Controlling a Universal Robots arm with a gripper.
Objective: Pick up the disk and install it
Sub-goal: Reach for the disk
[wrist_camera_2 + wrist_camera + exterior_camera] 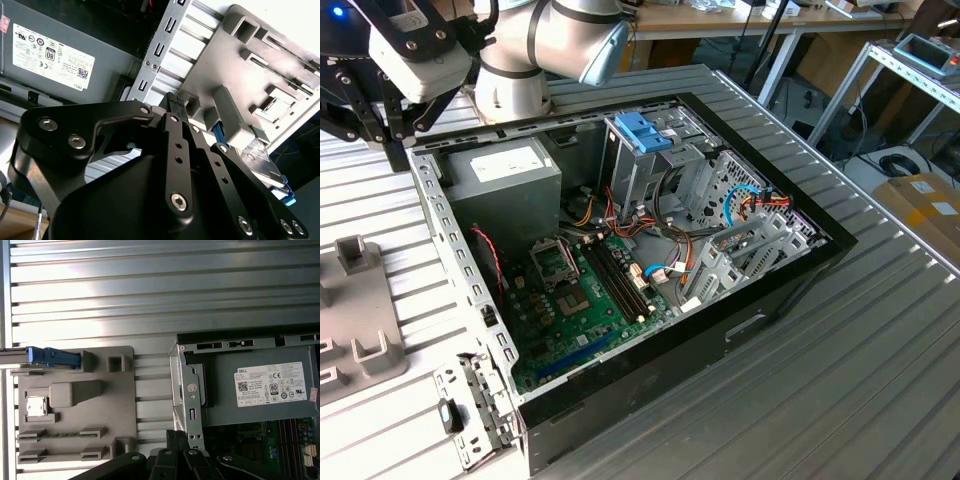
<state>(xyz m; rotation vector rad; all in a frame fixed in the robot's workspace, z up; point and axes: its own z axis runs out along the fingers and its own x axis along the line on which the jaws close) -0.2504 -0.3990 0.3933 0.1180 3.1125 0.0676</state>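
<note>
The disk (50, 357) stands on edge in a slot of a grey fixture plate (120, 405), showing a light-blue rail and a thin grey-metal edge. In the second wrist view the disk (263, 162) shows a metal face with blue rail ends, behind a fixture post. My gripper (182, 454) hangs over the case's corner by the power supply, a good distance from the disk. Its black fingers look closed together with nothing between them. In the exterior view the gripper (396, 150) is at the far left, just outside the case wall.
An open computer case (470, 280) lies on a ribbed metal table (840, 380). It holds a grey power-supply box (505, 180), a green motherboard (585, 300) and a silver drive cage with a blue latch (645, 130). The fixture plate (360, 340) lies at the exterior view's left.
</note>
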